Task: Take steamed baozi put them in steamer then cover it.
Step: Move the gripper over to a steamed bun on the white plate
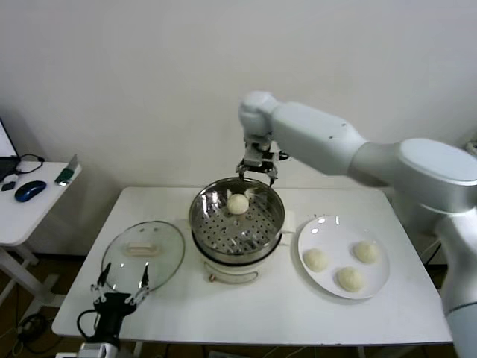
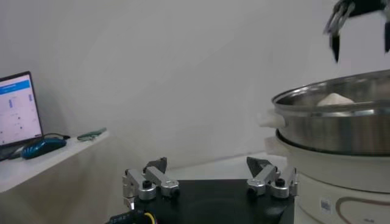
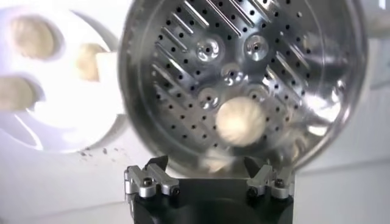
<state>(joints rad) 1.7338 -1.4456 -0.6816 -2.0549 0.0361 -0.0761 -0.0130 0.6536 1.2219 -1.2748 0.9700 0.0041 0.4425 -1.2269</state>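
Observation:
The steamer (image 1: 195, 221) stands mid-table on its cream base, with one baozi (image 1: 238, 203) on the perforated tray at the far side. It also shows in the right wrist view (image 3: 241, 122) and the left wrist view (image 2: 334, 99). My right gripper (image 1: 258, 172) hovers open and empty above the pot's far rim; in its own view the gripper (image 3: 207, 164) has its jaws spread. Three baozi (image 1: 349, 278) lie on a white plate (image 1: 326, 230) to the right. The cover (image 1: 143, 251), a glass lid, lies flat left of the steamer. My left gripper (image 1: 119, 285) is open at the front left.
A side table (image 1: 26, 210) at far left holds a mouse (image 1: 30, 191) and a laptop (image 2: 18, 109). The wall is close behind the main table. Bare tabletop lies in front of the steamer and plate.

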